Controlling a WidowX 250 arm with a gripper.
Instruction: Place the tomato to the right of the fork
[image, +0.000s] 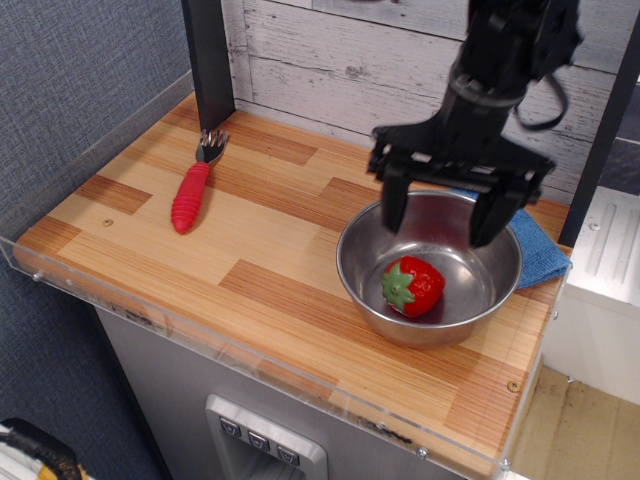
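Note:
The tomato (414, 286), glossy red with a green leafy cap, lies on its side inside the steel bowl (360, 275) at the right of the wooden counter. The fork (193, 186), with a silver tined head and ribbed red handle, lies at the back left of the counter. My black gripper (441, 225) is open and empty, its two fingers hanging down into the bowl's mouth, just above and behind the tomato and apart from it.
A blue cloth (536, 243) lies behind and right of the bowl. A black post (209, 60) stands behind the fork. A clear plastic rim (120, 300) edges the counter's front and left. A white plank wall is at the back.

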